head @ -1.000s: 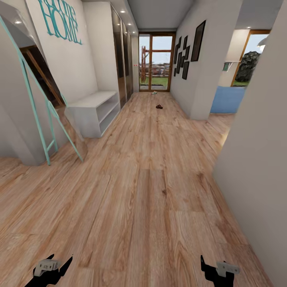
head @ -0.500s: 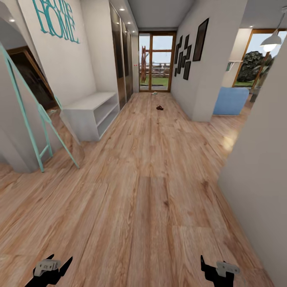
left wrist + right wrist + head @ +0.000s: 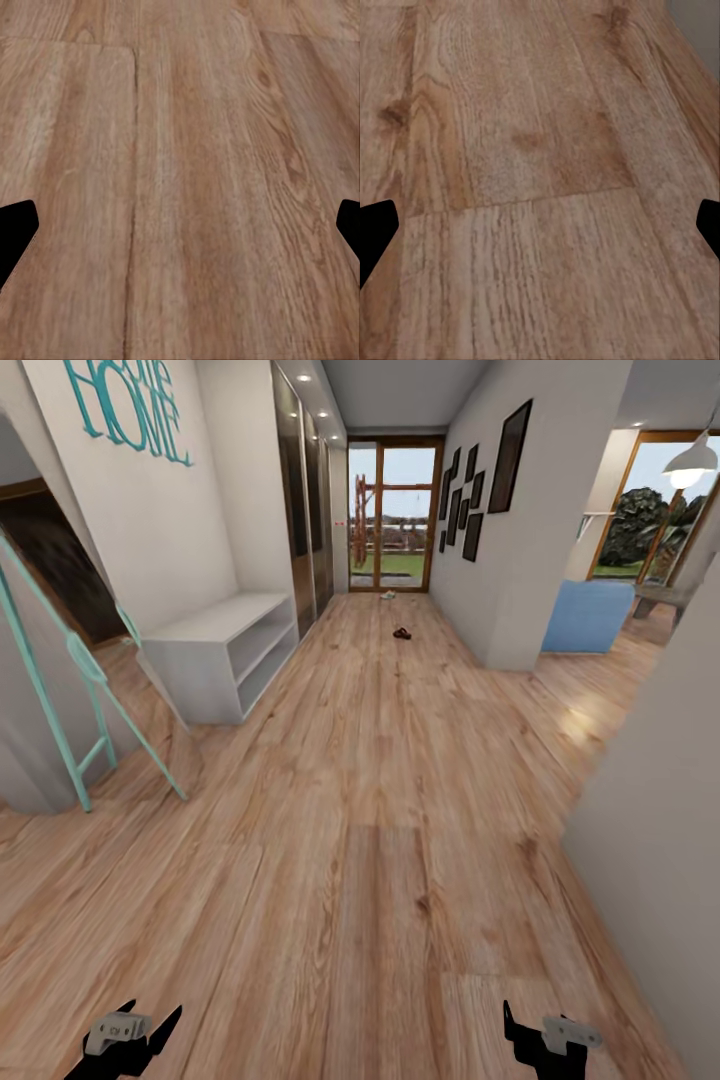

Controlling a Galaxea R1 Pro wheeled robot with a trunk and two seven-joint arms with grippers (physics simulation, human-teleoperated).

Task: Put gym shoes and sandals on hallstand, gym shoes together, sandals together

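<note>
Corridor floor point(image 3: 380, 790): warm brown wood-grain planks, long boards with darker knots, running from the robot toward 12 o'clock as far as a glazed wood-framed door point(image 3: 392, 515). Matte, with a pale glare patch at about 2 o'clock.

White walls on both sides. Left wall carries teal cut-out lettering point(image 3: 125, 410); right wall carries a cluster of dark rectangular frames point(image 3: 480, 485).

Hallstand point(image 3: 222, 652): low, wide, pale-grey box at about 10 o'clock, standing against the left wall. Flat top, two open shelf slots facing the corridor, nothing seen on it.

Teal ladder-like frame point(image 3: 75, 680): thin slanted rails, leaning at about 9 o'clock, nearer than the hallstand.

Blue block-shaped furniture point(image 3: 585, 616) at about 1 o'clock, past the right wall's corner.

Sandals point(image 3: 401, 633): small dark brown lump on the floor toward 12 o'clock, far up the corridor; too small to tell straps or count.

Gym shoes point(image 3: 386, 595): tiny pale speck on the floor further on, just before the door; detail unreadable.

Left end effector point(image 3: 128, 1038): black fingers with a pale grey bracket, at 7 o'clock, spread apart; the left wrist view shows bare plank between its tips. Holds nothing.

Right end effector point(image 3: 545, 1040): same build, at 5 o'clock, likewise spread over bare planks, holding nothing.
</note>
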